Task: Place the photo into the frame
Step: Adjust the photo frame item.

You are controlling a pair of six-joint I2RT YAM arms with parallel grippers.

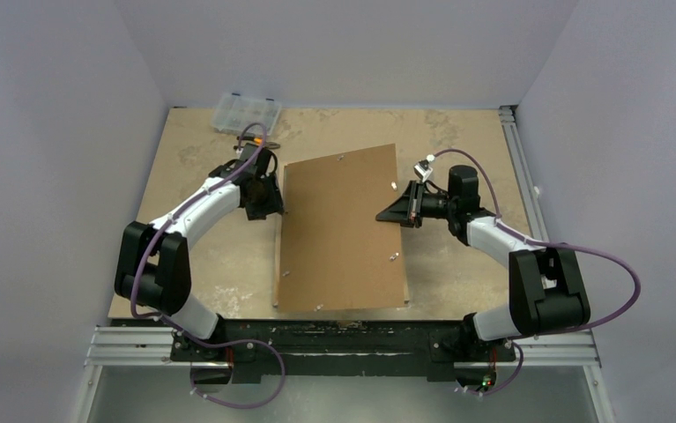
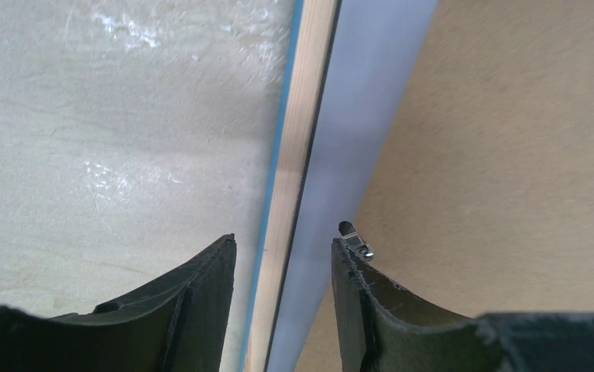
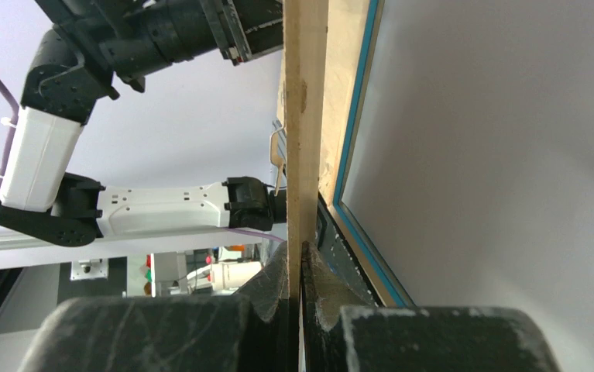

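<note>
Two robot arms work at opening up a picture frame (image 2: 290, 155) that appears to lie blue face down on a mottled tan table (image 1: 457, 141), the right side of its backing raised. The right gripper (image 3: 301, 246) is pinched tight on the right edge of the brown backing board, held up above the frame. The left gripper (image 2: 282, 240) stands parted astride the left rail, its dark fingers clear of it on both sides. A flat sheet of matte brown cardboard backing (image 1: 343, 229) covers the frame's back, with a small bright metal tab (image 2: 355, 240) at its margin. The photo cannot be made out for certain: a smooth grey-blue strip (image 2: 355, 116) between rail and cardboard may be its plain back, which would put it under the backing. The job looks to be at the opening stage, with the board still to come off. The next move likely calls for the left fingers to move clear while the right gripper lifts the loose board off the frame.
</note>
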